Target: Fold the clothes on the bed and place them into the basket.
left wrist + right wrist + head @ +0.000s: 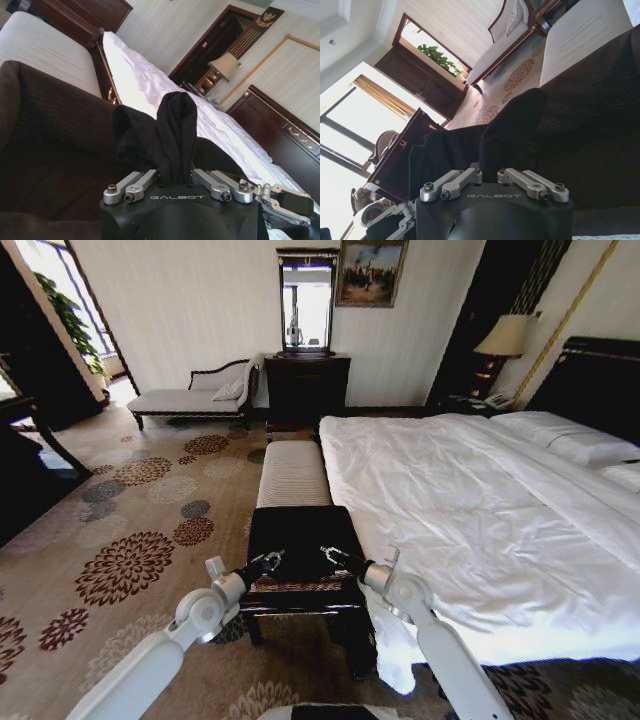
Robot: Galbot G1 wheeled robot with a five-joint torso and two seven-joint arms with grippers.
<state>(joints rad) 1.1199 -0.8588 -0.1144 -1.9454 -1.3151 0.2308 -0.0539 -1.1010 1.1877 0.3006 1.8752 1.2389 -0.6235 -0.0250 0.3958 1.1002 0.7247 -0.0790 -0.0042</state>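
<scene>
Gripping black cloth at each end, the left claw (pixel 274 559) and right claw (pixel 328 555) hover over the near edge of the basket (pixel 300 592). Both wrist views show a fold of the black T-shirt (pixel 172 135) pinched between closed fingers, draped on the basket's dark top. Beyond lies the striped bench (pixel 293 472); alongside, the white bed (pixel 470 500).

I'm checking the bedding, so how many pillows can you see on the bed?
2, both at the head of the bed by the dark headboard: one pillow farther back, the second pillow nearer, cut by the picture's edge. More may lie beyond that edge.
</scene>
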